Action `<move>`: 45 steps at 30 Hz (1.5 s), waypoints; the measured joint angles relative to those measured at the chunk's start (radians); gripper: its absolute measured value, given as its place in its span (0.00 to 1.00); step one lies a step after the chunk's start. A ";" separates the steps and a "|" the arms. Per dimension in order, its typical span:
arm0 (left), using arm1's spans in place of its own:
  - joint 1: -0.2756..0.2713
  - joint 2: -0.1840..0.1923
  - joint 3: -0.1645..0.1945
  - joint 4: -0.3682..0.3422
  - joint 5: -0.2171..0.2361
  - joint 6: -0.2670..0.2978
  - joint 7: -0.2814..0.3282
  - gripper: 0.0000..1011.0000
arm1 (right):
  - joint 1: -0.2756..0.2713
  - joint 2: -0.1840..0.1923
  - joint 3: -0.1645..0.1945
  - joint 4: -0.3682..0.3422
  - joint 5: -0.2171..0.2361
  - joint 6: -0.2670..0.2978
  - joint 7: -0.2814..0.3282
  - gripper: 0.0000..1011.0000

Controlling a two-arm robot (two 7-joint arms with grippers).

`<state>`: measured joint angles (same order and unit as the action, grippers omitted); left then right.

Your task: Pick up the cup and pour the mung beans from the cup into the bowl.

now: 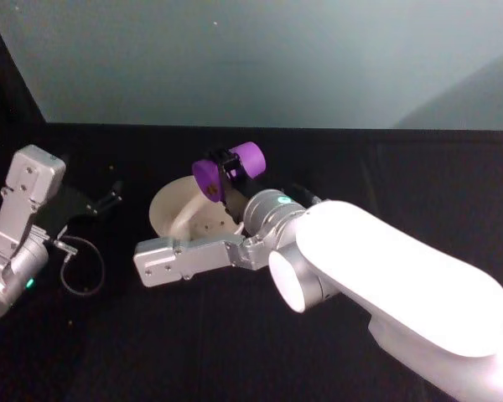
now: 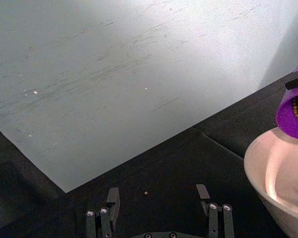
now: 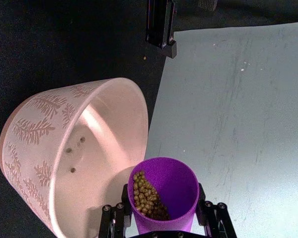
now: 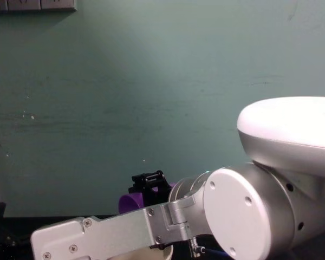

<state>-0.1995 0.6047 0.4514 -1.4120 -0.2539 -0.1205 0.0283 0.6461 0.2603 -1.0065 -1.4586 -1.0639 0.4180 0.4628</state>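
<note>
Cup: the purple cup (image 1: 231, 170) is off the table, tipped steeply onto its side, with its mouth turned toward the robot's left and down at the bowl.
Right gripper: the right gripper (image 1: 228, 172) is clamped across the cup's body. In the right wrist view a black finger presses each side of the cup (image 3: 165, 194), with the open mouth sticking out past the fingertips.
Cup against the bowl: the cup's lip hangs just above the far rim of the cream bowl (image 1: 178, 214). In the left wrist view the lip is close over the bowl's (image 2: 275, 176) edge, but I cannot tell whether they touch.
Mung beans: a heap of mung beans (image 3: 146, 194) lies along the cup's lower side, up to the lip. A few single beans sit on the bowl's floor (image 3: 75, 148).
Bowl: it stands on the black table (image 1: 151, 343), just left of the right arm's forearm.
Left gripper: the left gripper (image 1: 109, 199) is well to the left of the bowl, low over the table, fingers spread apart and empty.
Stray bean: one stray bean (image 2: 146, 193) lies on the black cloth between the left gripper's fingers (image 2: 112, 198).
</note>
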 joint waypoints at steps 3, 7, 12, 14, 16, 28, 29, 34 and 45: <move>0.000 0.000 0.000 0.000 0.000 0.000 0.000 0.99 | -0.003 -0.003 0.003 -0.001 -0.009 -0.002 0.004 0.72; 0.000 0.000 0.000 0.000 0.000 0.000 0.000 0.99 | -0.008 -0.005 0.007 -0.002 -0.024 -0.006 0.010 0.72; 0.000 0.000 0.000 0.000 0.000 0.000 0.000 0.99 | -0.010 -0.006 0.006 -0.003 -0.047 -0.011 0.013 0.72; 0.000 0.000 0.000 0.000 0.000 0.000 0.000 0.99 | -0.011 -0.006 0.004 -0.004 -0.060 -0.012 0.014 0.72; 0.000 0.000 0.000 0.000 0.000 0.000 0.000 0.99 | -0.012 -0.006 0.004 -0.005 -0.068 -0.013 0.015 0.72; 0.000 0.000 0.000 0.000 0.000 0.000 0.000 0.99 | -0.026 -0.006 0.005 -0.014 -0.124 -0.015 0.027 0.72; 0.000 0.000 0.000 0.000 0.000 0.000 0.000 0.99 | -0.027 -0.006 0.006 -0.015 -0.127 -0.015 0.027 0.72; 0.000 0.000 0.000 0.000 0.000 0.000 0.000 0.99 | -0.033 -0.009 0.014 -0.016 -0.138 -0.021 0.032 0.72; 0.000 0.000 0.000 0.000 0.000 0.000 0.000 0.99 | -0.048 -0.016 0.031 -0.020 -0.162 -0.032 0.041 0.72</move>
<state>-0.1995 0.6047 0.4514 -1.4120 -0.2539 -0.1205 0.0283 0.5982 0.2445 -0.9752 -1.4782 -1.2262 0.3861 0.5036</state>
